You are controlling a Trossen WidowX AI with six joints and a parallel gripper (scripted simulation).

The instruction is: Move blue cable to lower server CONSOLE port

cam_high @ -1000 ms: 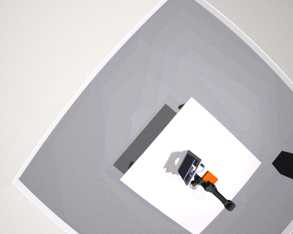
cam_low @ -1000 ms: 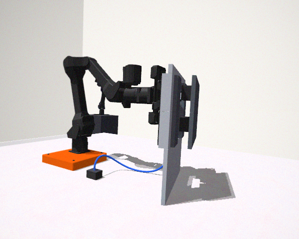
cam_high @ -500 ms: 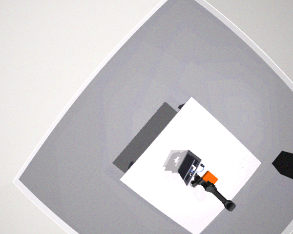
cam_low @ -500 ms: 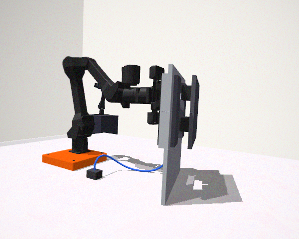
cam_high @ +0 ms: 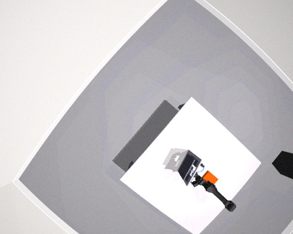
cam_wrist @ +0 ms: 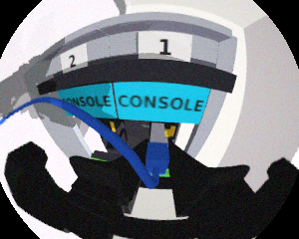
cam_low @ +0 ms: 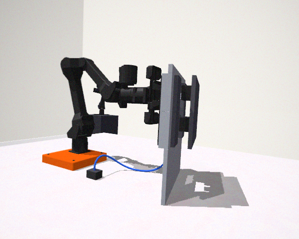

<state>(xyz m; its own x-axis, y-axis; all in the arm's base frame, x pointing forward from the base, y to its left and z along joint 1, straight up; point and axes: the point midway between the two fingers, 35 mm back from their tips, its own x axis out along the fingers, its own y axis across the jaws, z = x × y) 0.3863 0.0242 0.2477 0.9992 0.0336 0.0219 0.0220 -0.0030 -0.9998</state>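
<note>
1. The plug (cam_wrist: pixel 156 158) is at the ports beneath the larger CONSOLE label (cam_wrist: pixel 159 103), on the side tagged 1 (cam_wrist: pixel 164 47). Its nose faces away from the wrist camera, toward the server front. Whether it is fully seated cannot be told.
2. The plug's long axis runs nearly up and down in the wrist view, in line with the reach of the gripper (cam_low: pixel 154 95) (cam_wrist: pixel 156 149). The blue cable (cam_high: pixel 200 171) (cam_low: pixel 144 170) (cam_wrist: pixel 92 119) leaves its near end and arches toward the left of that view.
3. The gripper is pinching the plug, one dark finger at each side. From outside, the plug and fingertips are hidden behind the upright grey panel (cam_low: pixel 165 177).
4. The arm's last section lies roughly level, square to the panel, well above the table (cam_high: pixel 217 136) (cam_low: pixel 62 205). The gripper's bulk sits close to the panel's near edge, leaving little room ahead.
5. The second, smaller-looking CONSOLE label (cam_wrist: pixel 87 101), with tag 2 (cam_wrist: pixel 74 61), adjoins the first on the left in the wrist view. The cable crosses in front of this neighbouring label.
6. Below the gripper, open space separates it from the table. The cable dips low there, running to a small black block (cam_high: pixel 202 165) (cam_low: pixel 94 174) near the orange base (cam_high: pixel 210 177) (cam_low: pixel 57 158).
</note>
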